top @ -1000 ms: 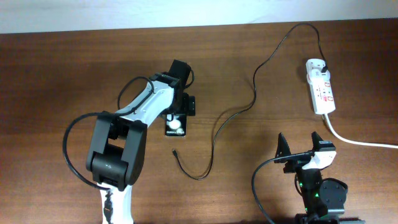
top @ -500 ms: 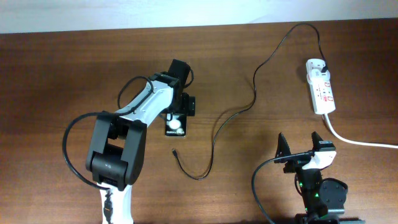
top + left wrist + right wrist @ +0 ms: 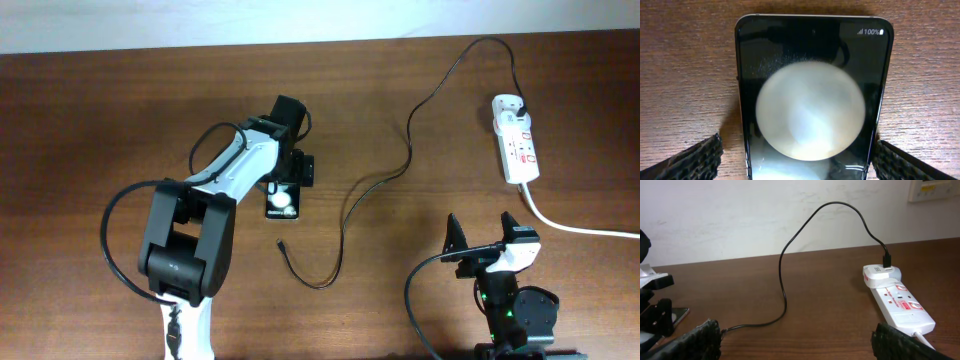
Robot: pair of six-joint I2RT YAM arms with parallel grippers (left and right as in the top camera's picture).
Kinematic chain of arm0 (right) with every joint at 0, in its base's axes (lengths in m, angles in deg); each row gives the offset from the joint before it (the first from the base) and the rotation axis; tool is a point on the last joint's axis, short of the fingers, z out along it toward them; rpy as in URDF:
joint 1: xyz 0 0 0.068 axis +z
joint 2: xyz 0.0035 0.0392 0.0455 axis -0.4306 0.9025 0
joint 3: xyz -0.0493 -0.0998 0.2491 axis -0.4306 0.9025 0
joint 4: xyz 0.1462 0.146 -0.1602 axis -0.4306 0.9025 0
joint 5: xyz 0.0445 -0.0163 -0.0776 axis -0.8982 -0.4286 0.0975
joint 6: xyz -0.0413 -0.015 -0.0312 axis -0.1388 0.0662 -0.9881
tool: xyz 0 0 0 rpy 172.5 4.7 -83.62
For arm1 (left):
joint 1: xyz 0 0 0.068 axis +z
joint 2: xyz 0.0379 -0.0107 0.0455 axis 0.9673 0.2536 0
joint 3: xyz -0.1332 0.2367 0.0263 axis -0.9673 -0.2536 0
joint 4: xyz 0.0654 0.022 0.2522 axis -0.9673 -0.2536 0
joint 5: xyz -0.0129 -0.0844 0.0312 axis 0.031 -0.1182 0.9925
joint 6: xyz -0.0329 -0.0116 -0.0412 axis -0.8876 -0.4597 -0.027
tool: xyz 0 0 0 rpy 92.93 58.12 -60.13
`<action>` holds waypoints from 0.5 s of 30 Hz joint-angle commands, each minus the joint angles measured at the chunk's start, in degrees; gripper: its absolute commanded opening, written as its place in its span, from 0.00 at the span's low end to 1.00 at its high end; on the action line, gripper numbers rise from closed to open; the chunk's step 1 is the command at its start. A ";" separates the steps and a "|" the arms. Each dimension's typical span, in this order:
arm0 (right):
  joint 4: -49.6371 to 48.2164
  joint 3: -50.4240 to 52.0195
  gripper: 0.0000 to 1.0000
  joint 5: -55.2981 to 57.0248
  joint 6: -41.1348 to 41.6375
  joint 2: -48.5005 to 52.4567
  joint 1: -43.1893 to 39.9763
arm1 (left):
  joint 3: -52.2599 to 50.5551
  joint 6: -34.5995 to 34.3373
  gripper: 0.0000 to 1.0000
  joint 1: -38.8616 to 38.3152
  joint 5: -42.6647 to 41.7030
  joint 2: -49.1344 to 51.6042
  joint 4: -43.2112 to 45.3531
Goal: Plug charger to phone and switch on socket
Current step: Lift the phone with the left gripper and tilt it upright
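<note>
**Operator:** Report the left side and the step in hand.

**Arm:** My left end effector [image 3: 800, 161] is released. Its fingers [image 3: 692, 160] are spread wide and straddle the phone [image 3: 283, 203], which lies flat, screen up, on the table [image 3: 90, 120]. I judge the step to be securing the phone. Procedure: centre on the long edges, close squarely, and stop once contact is firm. Do not lift or twist, because a skewed grip would likely swing the glossy body. The port is not visible, so confirm which end carries it first.

**Operator:** And the charger?

**Arm:** The connector tip [image 3: 282, 243] lies loose just beside the phone's short end nearer my base, not inserted. The charger [image 3: 344, 225] loops rightward across the table. Its plug [image 3: 520, 103] sits in the far end of the socket [image 3: 517, 145]. Keep slack in that loop so insertion does not drag the phone.

**Operator:** Right side?

**Arm:** My right end effector [image 3: 483, 235] is released and empty, well apart from the tip and nearer the socket. I judge it better placed for the switches [image 3: 897, 292]. I cannot tell whether they are on.
</note>
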 commanded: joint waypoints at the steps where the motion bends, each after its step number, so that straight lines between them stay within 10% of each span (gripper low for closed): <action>1: 0.28 0.28 0.99 -0.11 -0.17 -0.37 0.35 | -0.74 1.79 0.99 0.02 0.83 4.07 -3.48; 15: 0.28 0.28 0.99 -0.09 -0.17 -0.37 0.35 | 1.27 1.75 0.99 0.02 -4.76 4.07 -4.92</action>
